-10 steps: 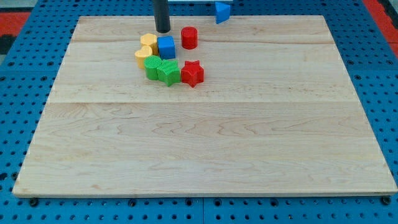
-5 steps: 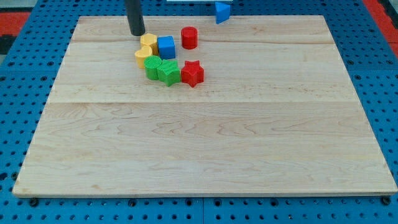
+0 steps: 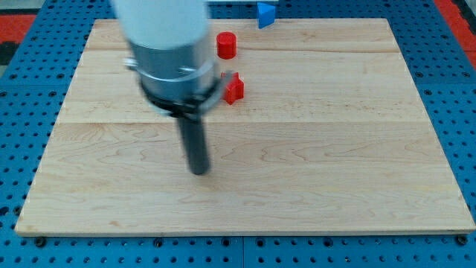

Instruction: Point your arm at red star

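Observation:
The red star (image 3: 234, 88) lies on the wooden board (image 3: 335, 149) in its upper middle, partly hidden by my arm. My tip (image 3: 198, 170) rests on the board well below and slightly left of the star, apart from it. My arm's grey and white body (image 3: 167, 52) covers the yellow, blue and green blocks that lie left of the star.
A red cylinder (image 3: 226, 45) stands above the star near the board's top. A blue triangular block (image 3: 265, 13) lies at the top edge of the board. The blue pegboard table (image 3: 461, 97) surrounds the board.
My tip has swept from the board's top left, beside the yellow blocks, down to the middle of the board. The arm now hides the block cluster. No block has visibly moved.

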